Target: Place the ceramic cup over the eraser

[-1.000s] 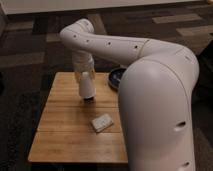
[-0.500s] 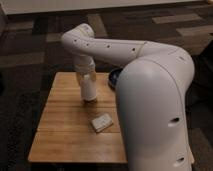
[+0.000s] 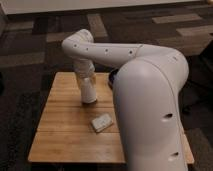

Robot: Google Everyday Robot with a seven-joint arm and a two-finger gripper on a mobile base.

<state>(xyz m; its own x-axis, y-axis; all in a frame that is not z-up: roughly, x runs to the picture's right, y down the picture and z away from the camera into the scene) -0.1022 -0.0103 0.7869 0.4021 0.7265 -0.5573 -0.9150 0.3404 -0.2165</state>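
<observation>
Gripper (image 3: 89,98) sits at the end of the white arm (image 3: 107,52), pointing straight down over the far-left part of the counter (image 3: 65,130); its fingers are drawn fully together and merge with the ceramic cup (image 3: 89,92), a white tapered shape whose lower edge meets the wood or is just above it. Whether the fingers clamp the cup wall cannot be made out, because white metal and white ceramic run into each other.

Largest in view is the robot's rounded white body (image 3: 150,115), which fills the right side and covers the counter's right half. The arm reaches from it leftward, bends at an elbow beyond the counter's far edge, and drops to the cup.

The counter is a light wooden slatted top, standing on a floor of dark carpet (image 3: 45,45) with paler rectangular patches.

Behind the arm, at the counter's far edge, a sliver of a dark blue bowl (image 3: 111,76) shows, mostly hidden by the body.

Nearer the camera than the cup, apart from it, a pale whitish-grey flat block (image 3: 102,122) lies skewed on the wood.

The eraser is that pale block on the counter.
</observation>
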